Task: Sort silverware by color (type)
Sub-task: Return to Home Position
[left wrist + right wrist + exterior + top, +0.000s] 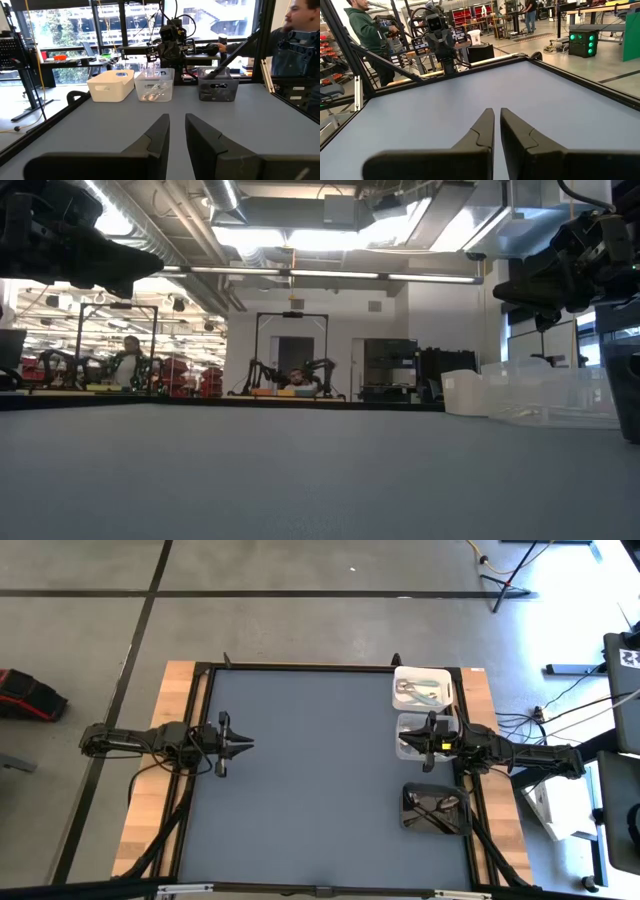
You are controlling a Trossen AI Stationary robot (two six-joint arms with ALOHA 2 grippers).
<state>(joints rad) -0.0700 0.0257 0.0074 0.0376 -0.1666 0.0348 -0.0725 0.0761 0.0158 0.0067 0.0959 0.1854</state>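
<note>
The silverware lies inside three bins along the table's right side. Slim pieces show in the white bin [421,688], in the clear bin [154,90] and in the dark bin [434,807]. My left gripper [249,745] hovers above the table's left part, fingers pointing toward the right edge and a narrow gap apart [177,120]. My right gripper [427,737] hovers over the clear bin [417,736], pointing toward the left edge, its fingers nearly together [497,116]. Neither holds anything.
The grey table surface [310,770] between the two arms is bare. The bins stand in a row near the right edge [530,395]. A person stands beyond the table's right side [300,35], and another beyond its left side [365,30].
</note>
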